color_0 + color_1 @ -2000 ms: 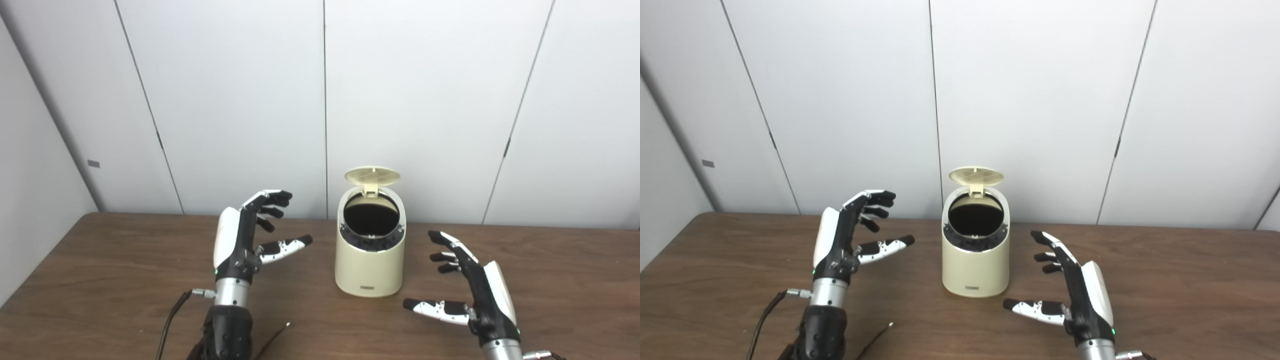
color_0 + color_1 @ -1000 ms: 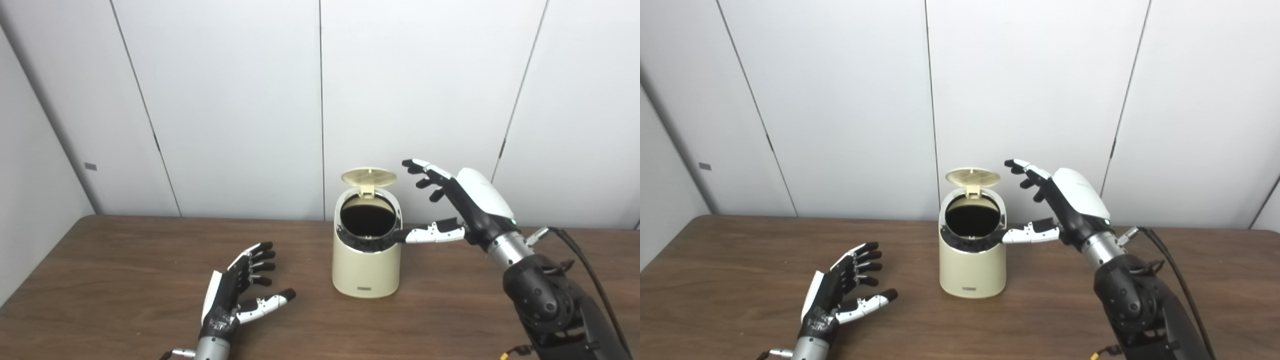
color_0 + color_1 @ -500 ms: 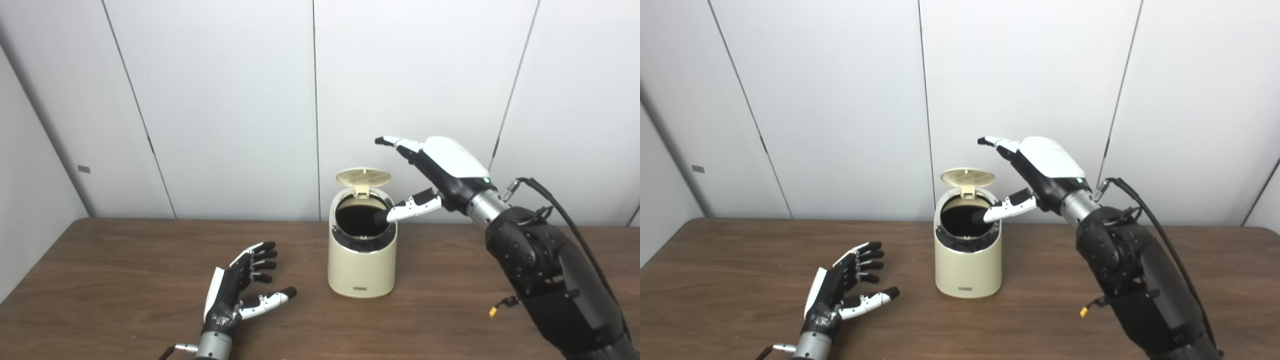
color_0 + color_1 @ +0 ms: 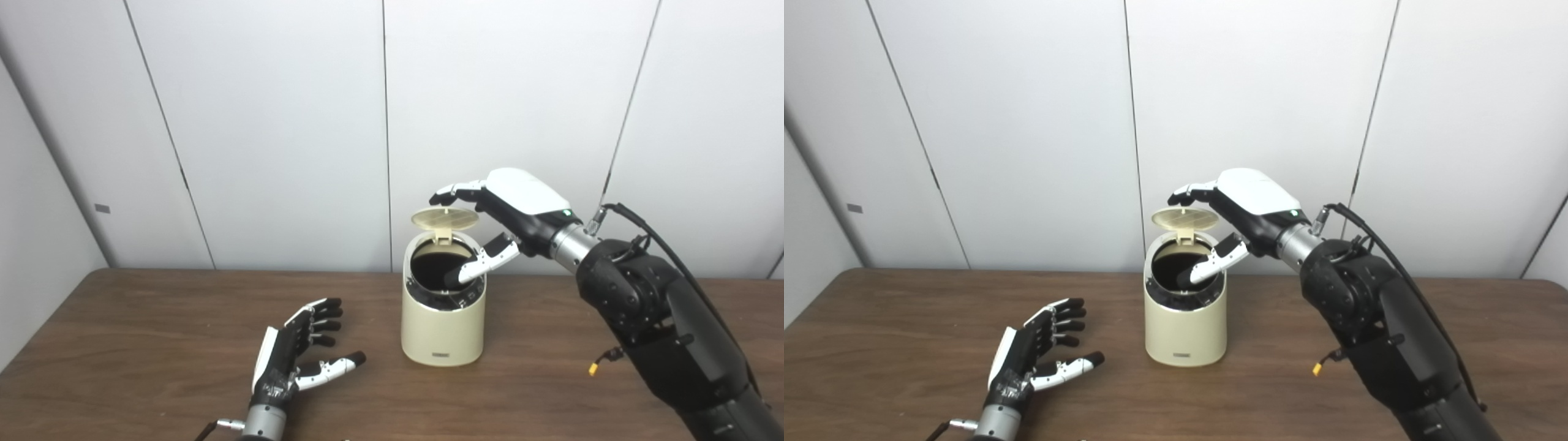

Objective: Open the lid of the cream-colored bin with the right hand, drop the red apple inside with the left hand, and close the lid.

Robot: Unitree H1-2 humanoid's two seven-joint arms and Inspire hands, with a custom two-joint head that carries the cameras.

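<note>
Cream-coloured plastic is your landmark here: the small round bin [image 4: 442, 318] stands on the brown wood-grain worktop [image 4: 122, 343] with its ribbed round lid [image 4: 444, 218] tipped up at the back on its hinge, the dark mouth open. You cannot see the red apple anywhere; whether it lies inside the bin I cannot tell, as the interior is black.

Your right hand [image 4: 511, 211] is above and just right of the bin, holding nothing, its fingers [image 4: 450, 194] curled over the far edge of the lid and its thumb [image 4: 474, 269] reaching down across the bin's mouth. Your left hand [image 4: 1029, 355] hovers in front of and left of the bin, well apart from it, fingers spread and empty.

Judging from this, the closing step is next, and that thumb is the risk: if you press the lid down now, it may trap the thumb at the rim and not latch. The bin looks light, so a sideways push on the lid could tip or slide it. Draw the thumb clear and press straight down.
</note>
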